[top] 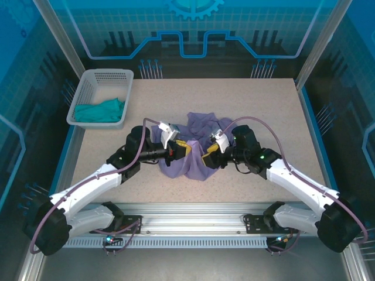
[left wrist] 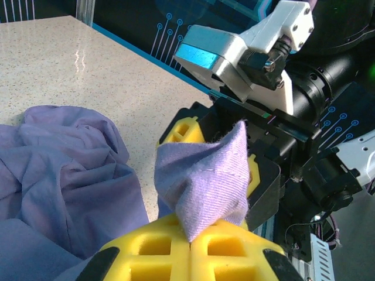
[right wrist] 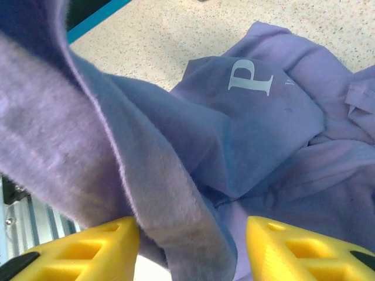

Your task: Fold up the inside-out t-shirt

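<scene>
Shirt bunched at the middle of the table — a thin hold.
The left gripper pinches a small peak of cloth, fingers pressed together; a pull may slip it free. The right gripper stands spread with a fold draped between its fingers and could snag it. Collar, sleeves and hems are lost in the crumple — of the print, just a "P" reads.

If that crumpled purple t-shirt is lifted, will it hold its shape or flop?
Probably floppy: the lavender-purple cloth t-shirt lies in soft rumpled folds. Likely light: the left gripper pinches a fold up. Pushed, it might bunch rather than slide.
</scene>
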Motion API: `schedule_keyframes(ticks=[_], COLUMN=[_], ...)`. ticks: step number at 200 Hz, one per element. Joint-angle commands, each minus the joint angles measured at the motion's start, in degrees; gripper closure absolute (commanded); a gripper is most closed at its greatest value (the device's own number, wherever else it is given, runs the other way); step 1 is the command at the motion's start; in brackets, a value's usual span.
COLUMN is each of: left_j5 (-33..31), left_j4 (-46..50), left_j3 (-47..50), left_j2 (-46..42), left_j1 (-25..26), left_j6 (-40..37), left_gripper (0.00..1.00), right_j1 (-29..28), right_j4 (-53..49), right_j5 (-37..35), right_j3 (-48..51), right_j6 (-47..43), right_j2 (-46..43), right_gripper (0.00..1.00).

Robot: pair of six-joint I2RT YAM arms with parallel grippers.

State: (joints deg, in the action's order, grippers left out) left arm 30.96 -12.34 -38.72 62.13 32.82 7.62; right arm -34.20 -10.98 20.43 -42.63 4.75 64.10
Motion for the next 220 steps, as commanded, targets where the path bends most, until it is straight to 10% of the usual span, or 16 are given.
schedule_keyframes(ticks=[1, 24, 58, 91, 156, 182, 220], left_j5=[1.30, 0.97, -1.25, -7.98, -19.24, -13.25, -2.42], left_j4=[-0.97, -0.69, 0.22, -0.09, -1.61, -4.50, -8.17], left_j3=[0.49, 0.64, 1.25, 2.92, 5.70, 7.31, 8.15], left_j2=[-1.48, -1.76, -2.84, -4.38, -4.20, -5.05, -5.75], left_j1=[-0.30, -0.30, -0.62, -1.87, -4.74, -5.49, -5.66], left_j6=[0.48, 0.26, -0.16, -0.12, 2.49, 2.67, 2.78], left_gripper=[1.00, 1.00, 1.00, 1.00, 1.00, 1.00, 1.00], right_j1=[-1.08, -1.59, -0.90, 1.46, 0.93, 0.42, 0.98], right_j4=[4.11, 4.15, -0.30, -0.96, 7.46, 7.11, -3.45], right_j5=[-0.77, -2.90, -6.36, 8.23, 28.45, 24.82, 1.63], right_j3=[-0.77, -1.90, -3.23, -2.67, -1.84, -2.54, -7.43], right_j6=[-0.94, -0.84, -2.29, -4.07, -0.81, -0.35, 2.94], right_j2=[1.31, 2.64, 2.02, -0.35, 1.55, 2.91, 6.34], right_gripper=[0.44, 0.46, 0.80, 1.00, 1.00, 1.00, 0.94])
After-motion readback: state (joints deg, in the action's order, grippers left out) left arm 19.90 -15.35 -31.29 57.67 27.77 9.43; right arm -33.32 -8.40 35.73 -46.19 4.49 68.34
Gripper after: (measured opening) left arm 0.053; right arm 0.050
